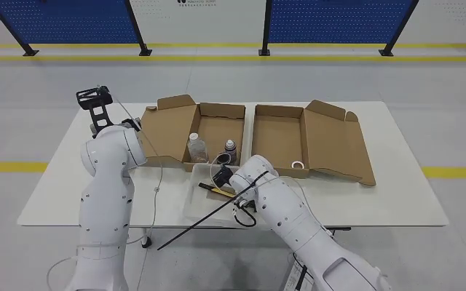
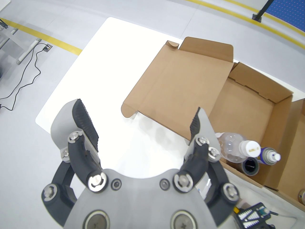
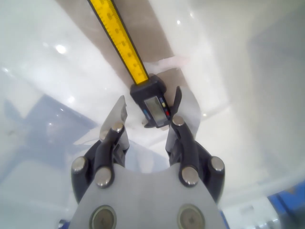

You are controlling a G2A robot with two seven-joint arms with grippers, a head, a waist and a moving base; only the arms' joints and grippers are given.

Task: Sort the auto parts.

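Note:
A digital caliper with a yellow scale lies in a clear plastic bin near the table's front edge. My right gripper is open, low in the bin, with its fingers on either side of the caliper's black head; one finger is close against it and the other stands apart. From above, the right gripper sits over the caliper. My left gripper is open and holds nothing, raised over the table's far left corner.
Two open cardboard boxes stand at mid-table. The left box holds a clear bottle, a spray can and a black cylinder. The right box holds a small white ring. A long thin black rod overhangs the front edge.

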